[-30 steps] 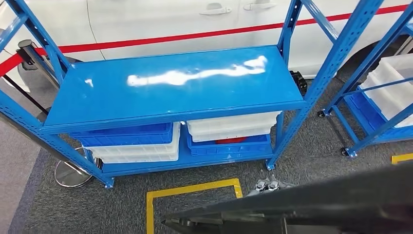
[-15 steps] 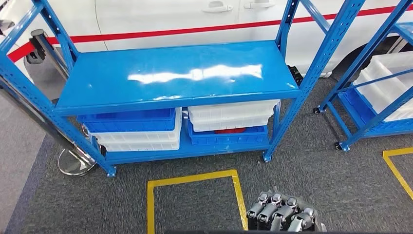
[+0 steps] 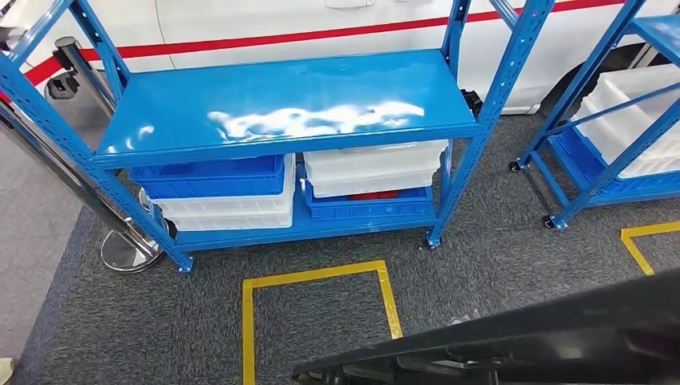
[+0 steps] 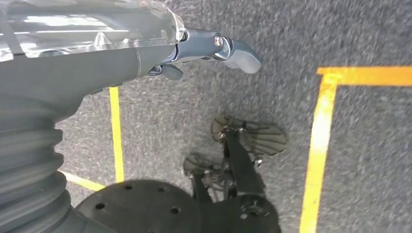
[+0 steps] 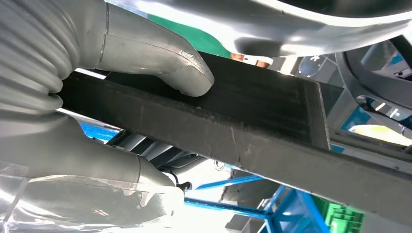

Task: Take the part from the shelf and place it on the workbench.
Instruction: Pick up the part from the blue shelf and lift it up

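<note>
A long flat black part (image 3: 529,337) crosses the bottom right of the head view, slanting up to the right. In the right wrist view my right hand (image 5: 39,82) grips this black part (image 5: 233,121), its thumb (image 5: 165,60) pressed on one face and the fingers wrapped under the other. My left hand (image 4: 145,53) hangs over grey carpet with its thumb (image 4: 238,51) stretched out and nothing in it. The blue shelf (image 3: 281,112) stands ahead, its top board bare and glossy.
On the lower board sit a blue bin (image 3: 212,176) over a white one, and a white bin (image 3: 373,164) over a blue one. A second blue rack (image 3: 609,120) stands right. A yellow floor outline (image 3: 313,277), a stanchion base (image 3: 124,249) and a white car (image 3: 321,24) surround it.
The camera has shifted, so the shelf sits a little higher in the picture. The black part has swung back across the bottom of the head view, covering the curled fingers seen half a second ago.
</note>
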Controlling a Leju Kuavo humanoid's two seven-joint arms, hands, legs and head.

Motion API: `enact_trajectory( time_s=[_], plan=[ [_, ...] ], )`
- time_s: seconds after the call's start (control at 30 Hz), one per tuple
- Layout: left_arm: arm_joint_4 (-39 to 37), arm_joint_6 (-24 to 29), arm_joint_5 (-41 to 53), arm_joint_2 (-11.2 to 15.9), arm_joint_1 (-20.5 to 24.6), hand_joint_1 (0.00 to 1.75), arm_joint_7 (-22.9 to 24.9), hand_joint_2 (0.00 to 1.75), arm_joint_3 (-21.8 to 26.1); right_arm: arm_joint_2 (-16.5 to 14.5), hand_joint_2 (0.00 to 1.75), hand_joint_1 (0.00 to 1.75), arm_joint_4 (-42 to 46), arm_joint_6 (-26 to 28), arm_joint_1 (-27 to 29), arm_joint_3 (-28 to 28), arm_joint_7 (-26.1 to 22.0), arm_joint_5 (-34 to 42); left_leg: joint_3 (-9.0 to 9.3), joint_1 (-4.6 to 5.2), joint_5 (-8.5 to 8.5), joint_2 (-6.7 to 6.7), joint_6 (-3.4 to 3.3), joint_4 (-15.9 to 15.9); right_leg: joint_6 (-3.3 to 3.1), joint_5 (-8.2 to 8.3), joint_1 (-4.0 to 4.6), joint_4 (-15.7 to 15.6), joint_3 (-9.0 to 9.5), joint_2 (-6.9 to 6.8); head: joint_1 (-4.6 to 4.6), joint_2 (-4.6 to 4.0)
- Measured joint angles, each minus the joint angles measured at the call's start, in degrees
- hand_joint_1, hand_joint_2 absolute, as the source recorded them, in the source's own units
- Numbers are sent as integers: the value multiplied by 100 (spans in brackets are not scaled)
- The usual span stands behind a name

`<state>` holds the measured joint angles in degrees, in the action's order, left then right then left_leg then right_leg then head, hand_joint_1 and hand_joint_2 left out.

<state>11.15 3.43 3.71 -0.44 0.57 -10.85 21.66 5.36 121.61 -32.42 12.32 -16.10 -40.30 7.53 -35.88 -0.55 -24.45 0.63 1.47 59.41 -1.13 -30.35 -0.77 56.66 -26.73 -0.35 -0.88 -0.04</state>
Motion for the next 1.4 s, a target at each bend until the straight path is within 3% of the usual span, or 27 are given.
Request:
enact_trajectory(
  time_s=[0.1,0.13,0.17,0.2,0.3,0.37,0.43,0.5,0.53,0.6,0.63,0.67,0.7,0.73,0.8,0.87,0.93,1.0,1.03,1.07,1.13,1.17,1.2,1.27,1.3,1.37,1.4],
  plan=[
    [0,-3,50,7,-10,0,19,175,-2,2,175,162,84,19,62,78,-1,4,-354,-16,-690,-11,56,991,-93,112,20,2,-138,-17,-10,0],
    [0,0,62,10,-14,0,22,175,-2,2,175,162,116,27,95,109,0,-5,-444,-17,-828,-11,67,1317,-96,141,33,13,-185,-19,-11,0],
    [0,9,67,15,-19,0,26,175,-2,2,175,162,151,33,137,145,0,-16,-444,-17,-849,-11,68,1462,-94,162,44,27,-224,-19,-12,0],
    [0,24,68,20,-27,0,24,175,-2,2,175,162,194,31,189,186,0,-30,-326,-16,-763,-12,58,1372,-90,176,52,44,-252,-18,-12,0],
    [0,63,50,40,-50,0,-1,175,3,-1,175,162,349,-40,353,298,0,-54,428,4,-385,-19,-39,233,-68,191,74,87,-291,-19,-11,0],
    [0,100,28,53,-61,0,-22,175,9,-19,175,162,434,-194,430,367,-1,-75,664,34,-346,-23,-100,-184,-19,213,80,99,-315,-19,-10,0],
    [-1,160,-5,54,-66,0,-45,175,23,-65,175,162,494,-409,494,453,0,-118,665,39,-318,-14,-147,-245,54,245,83,92,-339,-6,-9,0],
    [-2,217,-48,43,-66,0,-55,175,54,-98,175,162,528,-499,530,522,1,-159,667,8,-258,32,-216,-335,126,149,79,215,-406,18,-1,0],
    [-2,247,-64,36,-66,0,-51,175,70,-101,175,162,536,-487,538,540,1,-184,662,-9,-226,63,-248,-376,156,7,72,427,-508,27,4,0],
    [-2,329,-83,21,-68,0,-32,175,99,-101,175,162,538,-401,556,564,-1,-266,622,-9,-198,128,-275,-389,201,-372,34,1144,-852,33,11,0],
    [-3,382,-86,12,-71,0,-15,175,111,-101,175,162,538,-321,566,569,0,-331,603,-8,-194,162,-275,-384,223,-493,15,1476,-1012,32,12,0],
    [-3,441,-89,-2,-74,0,7,175,122,-101,175,162,541,-218,573,567,1,-394,590,-7,-191,199,-274,-374,245,-513,-4,1657,-1097,29,12,0],
    [-4,499,-87,-18,-76,0,28,175,132,-99,175,162,551,-104,577,555,1,-450,582,-10,-193,236,-267,-359,263,-419,-24,1616,-1072,20,12,0],
    [-4,565,-81,-38,-77,0,44,175,140,-96,175,162,571,16,577,534,2,-493,578,-14,-199,272,-257,-338,277,-237,-43,1360,-939,-6,13,0],
    [-4,684,-65,-72,-76,0,57,175,150,-79,175,162,636,228,573,473,2,-555,572,-9,-231,336,-205,-273,270,115,-51,591,-554,-156,13,0],
    [-4,778,-35,-82,-77,0,54,175,154,-53,175,162,703,417,566,393,1,-616,561,13,-259,390,-132,-220,194,223,-19,196,-382,-233,9,0],
    [-4,841,12,-83,-69,0,45,175,155,-14,175,162,754,609,563,298,1,-677,560,20,-261,460,-66,-211,104,223,0,184,-417,-142,7,0],
    [-4,865,43,-85,-61,0,39,175,155,31,175,162,799,744,554,214,0,-713,523,-7,-363,361,5,-110,25,264,-14,163,-443,-55,7,0],
    [-4,867,50,-86,-63,0,38,175,155,51,175,162,814,787,536,177,0,-716,442,-20,-507,249,32,81,-11,287,-21,151,-456,-12,6,0],
    [-4,869,56,-84,-69,0,38,175,155,72,175,162,823,835,511,139,1,-718,317,-30,-695,118,51,368,-40,307,-25,147,-472,29,3,0],
    [-4,879,84,-72,-86,0,41,175,155,144,175,162,815,970,416,44,2,-717,-24,-30,-1062,2,54,1138,-73,329,-9,154,-516,138,2,0],
    [-4,887,103,-63,-90,0,53,175,155,196,175,162,799,1051,344,-10,1,-722,-133,-29,-1119,-13,48,1383,-80,336,0,163,-532,202,2,0],
    [-4,903,126,-52,-86,0,74,175,155,254,175,162,773,1141,246,-71,1,-737,-154,-28,-1067,-22,34,1438,-85,342,8,174,-543,277,3,0],
    [-4,951,167,-25,-59,0,126,175,155,364,175,162,691,1313,14,-201,1,-784,115,-22,-675,-111,-21,872,-82,345,18,195,-541,424,3,0],
    [-4,976,185,-2,-43,0,144,175,155,409,175,162,646,1379,-92,-265,1,-805,300,-22,-498,-239,-61,475,-72,347,25,203,-542,486,6,0],
    [-4,1006,212,37,-18,0,159,175,153,488,175,162,567,1457,-249,-372,1,-823,539,-14,-338,-439,-114,-66,-21,364,18,216,-575,604,11,0],
    [-4,1014,221,54,-3,0,162,175,152,517,175,162,536,1476,-298,-411,1,-826,565,-6,-350,-468,-129,-141,19,383,2,216,-603,658,13,0]
  ],
)
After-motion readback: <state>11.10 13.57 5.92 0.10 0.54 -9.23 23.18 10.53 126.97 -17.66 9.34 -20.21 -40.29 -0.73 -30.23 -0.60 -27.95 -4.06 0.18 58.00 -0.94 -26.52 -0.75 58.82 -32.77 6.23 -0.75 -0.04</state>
